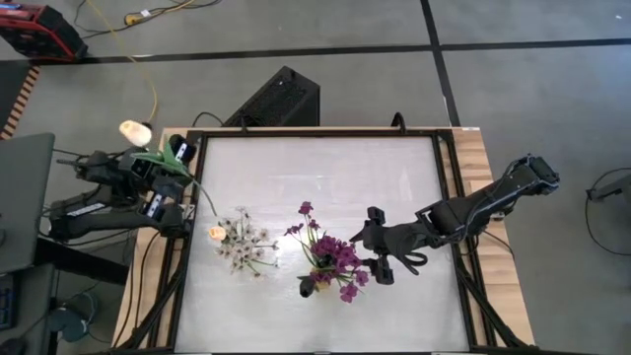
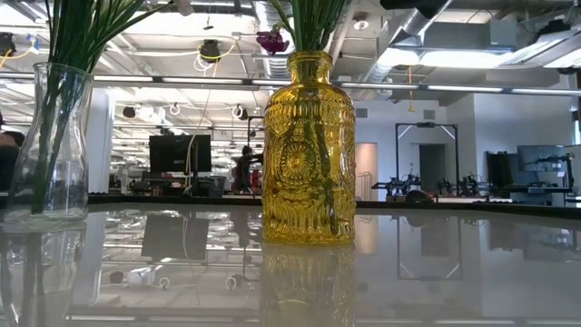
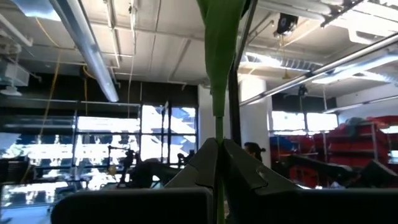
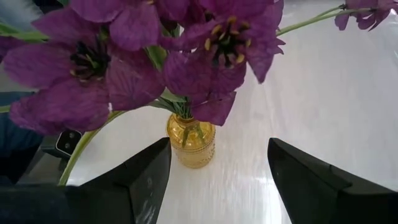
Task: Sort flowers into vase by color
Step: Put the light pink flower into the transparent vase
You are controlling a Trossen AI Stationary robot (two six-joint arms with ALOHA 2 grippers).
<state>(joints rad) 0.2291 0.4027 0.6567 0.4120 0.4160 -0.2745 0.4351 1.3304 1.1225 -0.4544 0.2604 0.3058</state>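
Note:
My left gripper (image 1: 170, 170) is at the table's far left corner, shut on a cream tulip (image 1: 136, 131) with green leaves (image 1: 160, 158). A clear vase (image 2: 54, 136) holds tiny white blossoms (image 1: 245, 245) and a peach tulip (image 1: 217, 233). A yellow glass vase (image 2: 309, 150) holds the purple flowers (image 1: 335, 258). My right gripper (image 1: 365, 251) hovers open just right of the purple blooms; in its wrist view the gripper (image 4: 219, 168) has its fingers on either side of the yellow vase (image 4: 190, 140) farther off, touching nothing. My left gripper pinches the tulip's green stem (image 3: 218, 134) between its two shut fingers (image 3: 249, 171), below a long leaf (image 3: 221, 50). The stem runs across the fingers. The flower is lifted, its head past the table's left edge and its thin stem end (image 1: 209, 207) pointing toward the clear vase.
Both vases stand in the middle of the white table (image 1: 394, 168), the clear one left, the yellow one right. The table's black frame rail (image 1: 449, 197) runs along its edges. A dark box (image 1: 281, 99) sits beyond the far edge.

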